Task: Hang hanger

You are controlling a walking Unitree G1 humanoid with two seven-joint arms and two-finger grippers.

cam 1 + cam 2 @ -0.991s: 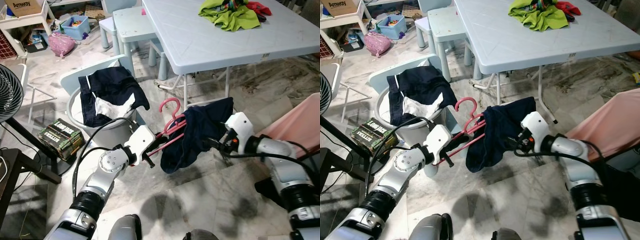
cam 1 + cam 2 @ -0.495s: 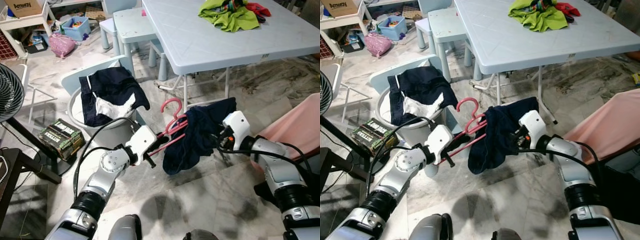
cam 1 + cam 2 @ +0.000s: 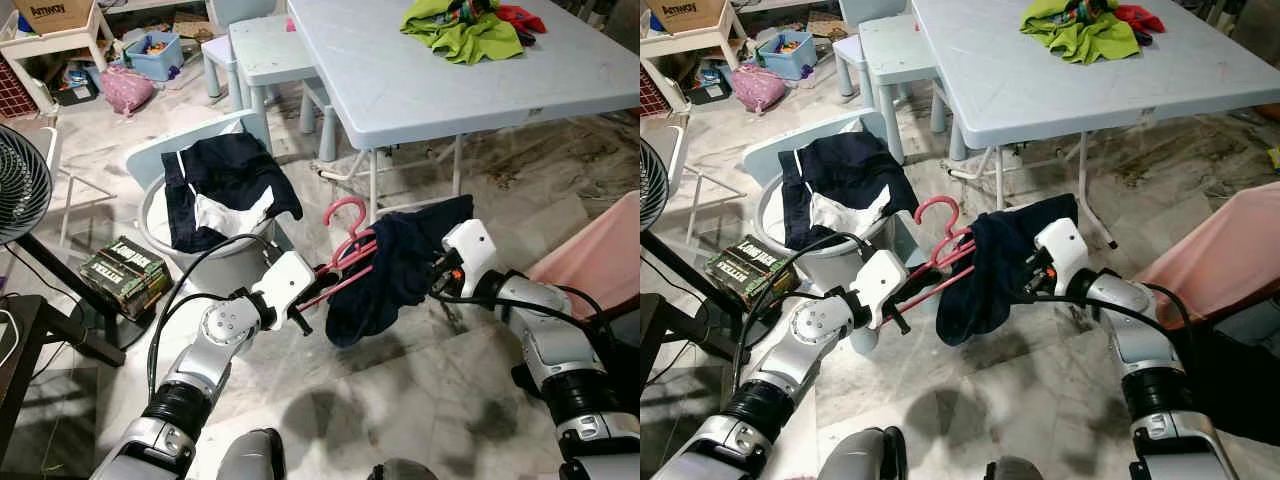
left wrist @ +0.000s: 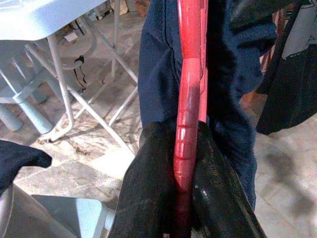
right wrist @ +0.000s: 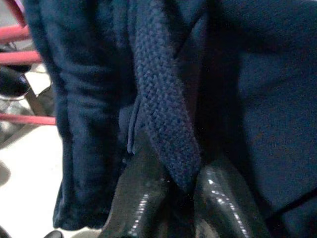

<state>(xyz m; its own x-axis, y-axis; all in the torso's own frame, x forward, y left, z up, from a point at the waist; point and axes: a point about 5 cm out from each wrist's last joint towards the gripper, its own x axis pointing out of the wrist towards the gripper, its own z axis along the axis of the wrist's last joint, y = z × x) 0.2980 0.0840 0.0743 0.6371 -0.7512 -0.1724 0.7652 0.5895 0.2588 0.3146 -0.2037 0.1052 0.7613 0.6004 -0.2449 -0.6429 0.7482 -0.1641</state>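
The left gripper [image 4: 181, 198] is clamping the pink hanger [image 3: 345, 245] while the right gripper [image 5: 171, 196] is pinching the navy garment [image 3: 395, 265], probably threading it on; hanging comes next.

floor: marble tiles [image 3: 440, 400] | pale blue table [image 3: 420, 80] | small stool [image 3: 262, 45], seemingly plastic

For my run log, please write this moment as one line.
left gripper: shut on pink hanger | right gripper: shut on navy garment | hanger: not hung
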